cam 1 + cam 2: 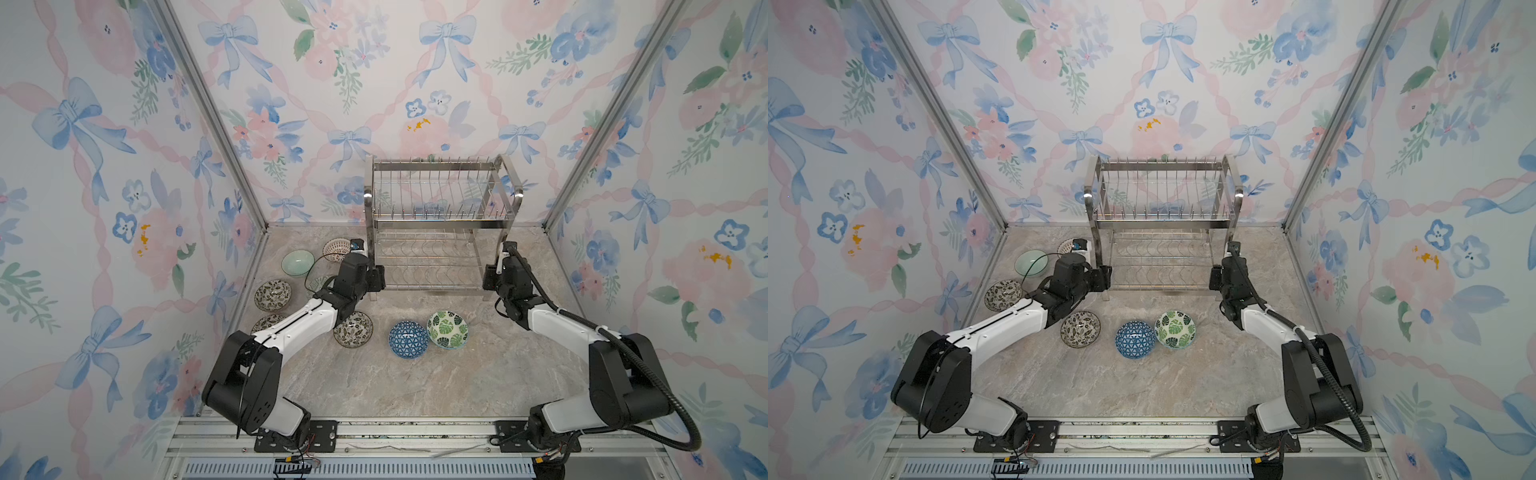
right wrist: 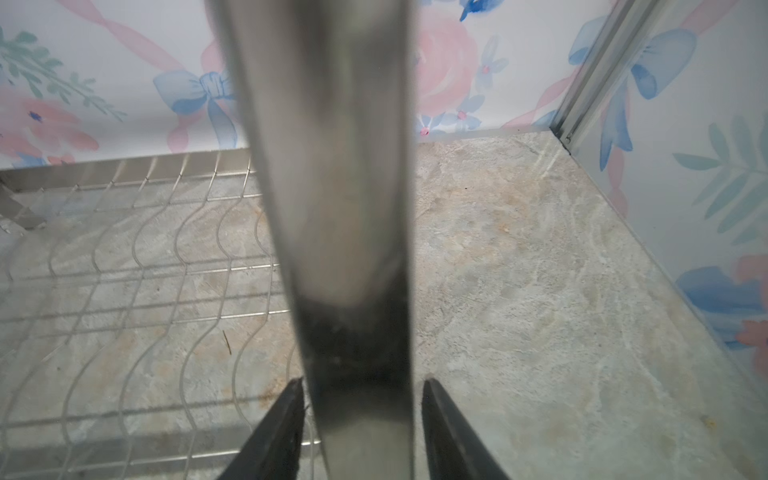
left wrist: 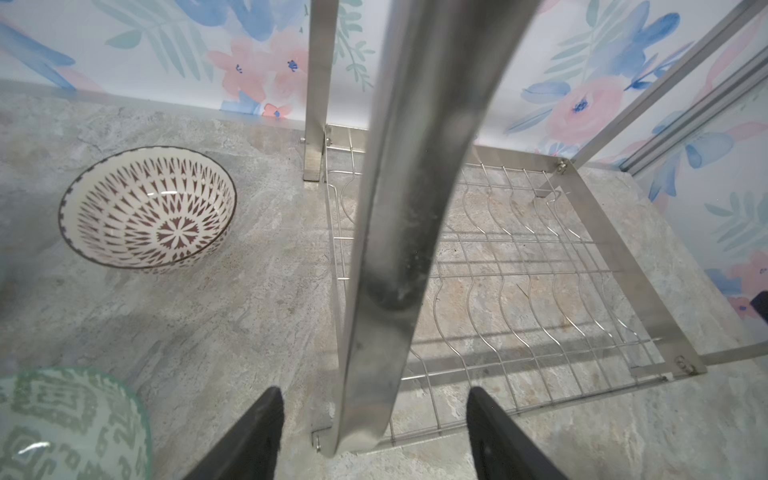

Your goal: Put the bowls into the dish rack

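The steel dish rack (image 1: 440, 216) stands at the back with both tiers bare. My left gripper (image 1: 377, 277) is open, its jaws well clear on both sides of the rack's front left leg (image 3: 395, 249). My right gripper (image 2: 365, 380) straddles the front right leg (image 2: 340, 208), jaws slightly apart from it, open. Blue-triangle (image 1: 408, 339), green-leaf (image 1: 447, 329) and dark floral (image 1: 353, 329) bowls sit in front of the rack. Pale green (image 1: 297, 262), red lattice (image 3: 147, 210), green geometric (image 3: 70, 424) and another dark floral bowl (image 1: 272, 295) lie at the left.
A third dark floral bowl (image 1: 266, 322) is mostly hidden under my left forearm. Wallpapered walls with metal corner posts (image 1: 232, 137) close in the marble table (image 1: 436, 382) on three sides. A metal rail (image 1: 415, 432) runs along the front edge.
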`<action>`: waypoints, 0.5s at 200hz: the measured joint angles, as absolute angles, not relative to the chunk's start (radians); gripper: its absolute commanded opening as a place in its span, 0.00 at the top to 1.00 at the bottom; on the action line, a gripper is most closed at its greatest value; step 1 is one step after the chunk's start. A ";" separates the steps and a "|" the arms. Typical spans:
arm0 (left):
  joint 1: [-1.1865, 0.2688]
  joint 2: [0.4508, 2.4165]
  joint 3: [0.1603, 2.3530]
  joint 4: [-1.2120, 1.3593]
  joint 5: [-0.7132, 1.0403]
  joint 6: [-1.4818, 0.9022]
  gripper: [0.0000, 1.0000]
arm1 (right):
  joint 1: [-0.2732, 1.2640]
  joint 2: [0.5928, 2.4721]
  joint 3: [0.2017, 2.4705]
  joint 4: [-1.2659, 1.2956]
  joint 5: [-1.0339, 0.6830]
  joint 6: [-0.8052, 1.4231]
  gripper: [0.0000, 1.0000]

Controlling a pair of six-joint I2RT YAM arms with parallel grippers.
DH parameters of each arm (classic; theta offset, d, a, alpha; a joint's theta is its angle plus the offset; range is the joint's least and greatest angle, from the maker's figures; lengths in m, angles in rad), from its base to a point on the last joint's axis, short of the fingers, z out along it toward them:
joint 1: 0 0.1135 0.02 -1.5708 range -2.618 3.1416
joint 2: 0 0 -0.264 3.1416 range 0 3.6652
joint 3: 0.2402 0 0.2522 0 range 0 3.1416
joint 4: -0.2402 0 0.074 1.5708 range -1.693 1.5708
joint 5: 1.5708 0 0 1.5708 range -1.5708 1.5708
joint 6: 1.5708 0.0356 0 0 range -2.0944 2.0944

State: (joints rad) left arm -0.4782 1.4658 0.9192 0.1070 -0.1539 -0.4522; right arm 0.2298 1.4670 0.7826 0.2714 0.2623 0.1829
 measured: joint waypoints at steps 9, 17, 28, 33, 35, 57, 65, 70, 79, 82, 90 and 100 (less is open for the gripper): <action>-0.478 1.452 0.919 0.091 -0.161 -0.451 0.06 | 0.230 1.463 0.784 0.252 0.261 0.198 0.38; -0.478 1.436 0.919 0.078 -0.168 -0.447 0.02 | 0.230 1.456 0.784 0.237 0.262 0.207 0.36; -0.478 1.414 0.919 0.066 -0.175 -0.458 0.02 | 0.230 1.441 0.784 0.218 0.262 0.210 0.34; -0.477 1.404 0.919 0.059 -0.176 -0.457 0.02 | 0.230 1.433 0.784 0.211 0.262 0.215 0.32; -0.477 1.401 0.919 0.056 -0.177 -0.457 0.02 | 0.230 1.429 0.784 0.208 0.262 0.216 0.32; -0.477 1.357 0.918 0.028 -0.187 -0.457 0.02 | 0.229 1.363 0.779 0.178 0.267 0.236 0.19; -0.477 1.344 0.918 0.015 -0.194 -0.457 0.02 | 0.229 1.333 0.774 0.173 0.270 0.241 0.14; -0.477 1.336 0.917 0.005 -0.196 -0.457 0.02 | 0.229 1.311 0.768 0.171 0.271 0.247 0.10; -0.477 1.322 0.910 -0.007 -0.202 -0.458 0.02 | 0.229 1.275 0.756 0.167 0.274 0.246 0.02; -0.477 1.315 0.905 -0.012 -0.204 -0.458 0.02 | 0.229 1.262 0.751 0.165 0.274 0.249 0.03; -0.477 1.295 0.891 -0.026 -0.207 -0.463 0.02 | 0.229 1.233 0.738 0.160 0.274 0.250 0.03; -0.477 1.270 0.869 -0.043 -0.214 -0.472 0.02 | 0.229 1.201 0.718 0.155 0.280 0.251 0.03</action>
State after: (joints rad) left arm -0.4770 1.2701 0.8692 -0.0429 -0.2138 -0.4725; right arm 0.2291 1.2015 0.7177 0.1551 0.2798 0.2512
